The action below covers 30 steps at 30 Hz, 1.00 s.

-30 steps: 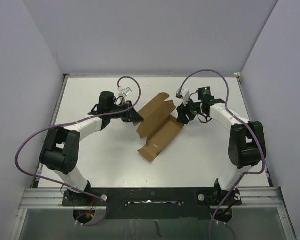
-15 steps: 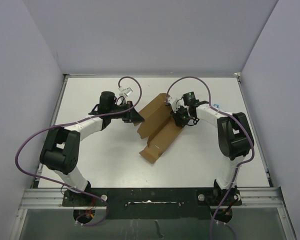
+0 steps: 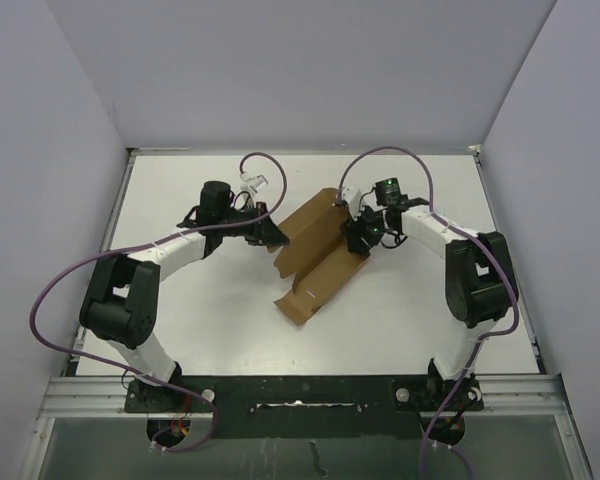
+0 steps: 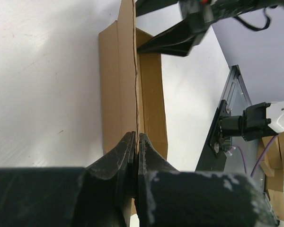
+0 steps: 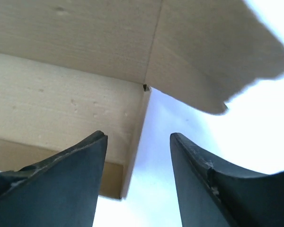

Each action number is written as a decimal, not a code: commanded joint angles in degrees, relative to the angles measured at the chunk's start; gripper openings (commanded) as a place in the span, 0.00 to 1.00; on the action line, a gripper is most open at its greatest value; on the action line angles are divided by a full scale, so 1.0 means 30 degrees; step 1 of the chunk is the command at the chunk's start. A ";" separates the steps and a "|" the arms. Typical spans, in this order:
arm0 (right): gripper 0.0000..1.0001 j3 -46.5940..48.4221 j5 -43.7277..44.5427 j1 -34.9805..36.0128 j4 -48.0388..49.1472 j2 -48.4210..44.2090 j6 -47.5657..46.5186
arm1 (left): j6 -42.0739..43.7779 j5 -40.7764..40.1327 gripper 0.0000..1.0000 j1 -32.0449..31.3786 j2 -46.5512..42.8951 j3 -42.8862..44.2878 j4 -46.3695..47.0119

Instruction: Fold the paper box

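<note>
The paper box [image 3: 315, 262], brown cardboard and half formed, lies slantwise mid-table with its lid panel [image 3: 305, 232] raised on the left side. My left gripper [image 3: 276, 237] is shut on the thin upright edge of that cardboard [image 4: 136, 94], its tips meeting at the left gripper [image 4: 137, 137]. My right gripper [image 3: 356, 240] stands open at the box's far right end. In the right wrist view the right gripper [image 5: 137, 139] has the box's corner edge [image 5: 138, 124] just ahead of the gap between its fingers, and a rounded flap [image 5: 213, 52] hangs above.
Purple cables [image 3: 255, 160] loop over both arms. Grey walls close in the white table [image 3: 180, 330] on three sides. A black metal rail [image 3: 300, 392] runs along the near edge by the arm bases.
My right arm swung left from beside the box to its far end and has eased slightly back. The left gripper has kept its hold on the cardboard edge.
</note>
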 commanded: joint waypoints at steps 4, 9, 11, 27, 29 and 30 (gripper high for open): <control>0.62 -0.0515 -0.5672 -0.2505 -0.0422 -0.5710 -0.1966 | 0.4049 0.2281 0.00 0.0052 -0.0035 0.2066 -0.2234; 0.78 -0.2395 -0.7032 -0.3500 0.1922 -1.0024 -0.2077 | 0.6314 0.3833 0.00 0.0074 -0.0364 0.2556 -0.3360; 1.00 -0.3192 -0.7895 -0.4184 0.3527 -1.1523 -0.1082 | 0.7458 0.4363 0.00 0.0079 -0.0372 0.3113 -0.4560; 1.00 -0.2706 -1.5190 -0.5725 0.0543 -0.8317 -0.1009 | 1.4054 0.3371 0.00 -0.1324 0.0509 0.6851 -1.3072; 0.98 -0.2489 -1.4540 -0.5179 -0.0130 -0.7895 -0.1852 | 1.4170 0.3326 0.00 -0.1434 0.0448 0.6935 -1.3132; 0.97 -0.2309 -1.4513 -0.4962 -0.0757 -0.7729 -0.2700 | 1.4245 0.3323 0.00 -0.1472 0.0430 0.6908 -1.3133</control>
